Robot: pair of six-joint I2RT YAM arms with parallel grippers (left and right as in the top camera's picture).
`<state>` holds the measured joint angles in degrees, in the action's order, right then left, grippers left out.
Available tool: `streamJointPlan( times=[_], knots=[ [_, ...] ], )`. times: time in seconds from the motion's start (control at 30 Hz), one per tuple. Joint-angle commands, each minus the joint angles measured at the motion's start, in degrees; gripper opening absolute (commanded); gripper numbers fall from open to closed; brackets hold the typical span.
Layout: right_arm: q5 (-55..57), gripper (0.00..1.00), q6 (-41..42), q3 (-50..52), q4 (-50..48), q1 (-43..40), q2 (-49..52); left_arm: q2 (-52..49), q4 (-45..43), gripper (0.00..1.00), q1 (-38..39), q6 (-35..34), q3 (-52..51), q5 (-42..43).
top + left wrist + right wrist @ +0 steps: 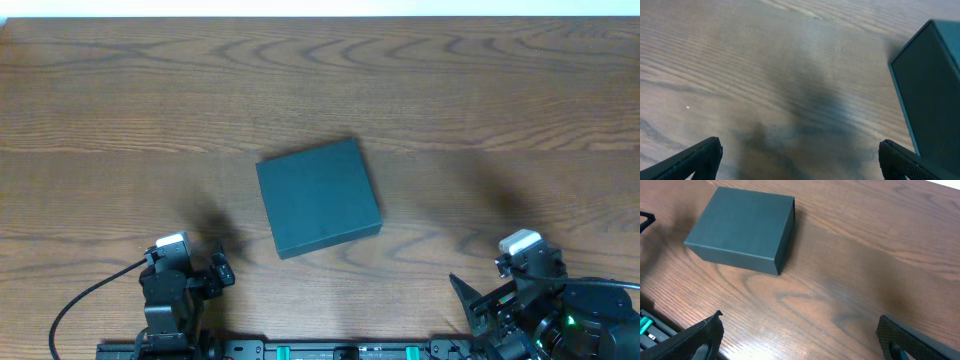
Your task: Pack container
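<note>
The container is a dark teal square box, lid closed, lying on the wooden table near the middle. It also shows at the right edge of the left wrist view and at the upper left of the right wrist view. My left gripper is open and empty, low over bare wood to the left of the box. My right gripper is open and empty, over bare wood to the right of the box and nearer the front edge. Both arms sit at the front edge.
The wooden table stretches bare behind and beside the box. A black rail with teal parts runs along the front edge between the two arm bases. No hand tools are in view.
</note>
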<state>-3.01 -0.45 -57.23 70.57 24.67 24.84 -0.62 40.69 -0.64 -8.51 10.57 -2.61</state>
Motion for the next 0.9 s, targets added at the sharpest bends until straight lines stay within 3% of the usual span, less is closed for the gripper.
streamJointPlan(
  times=[0.0,0.6,0.87],
  knots=[
    [0.0,0.99,0.8,0.0,0.0,0.2,-0.1,0.4,0.0,0.99,-0.3,1.0,-0.2,-1.1],
    [1.9,0.99,1.2,0.0,-0.3,0.2,-0.2,0.4,0.0,0.99,-0.3,1.0,-0.2,-1.1],
    [7.5,0.99,2.3,5.2,-11.0,-3.6,-1.7,0.4,0.0,0.99,-0.3,1.0,-0.2,-1.1]
  ],
)
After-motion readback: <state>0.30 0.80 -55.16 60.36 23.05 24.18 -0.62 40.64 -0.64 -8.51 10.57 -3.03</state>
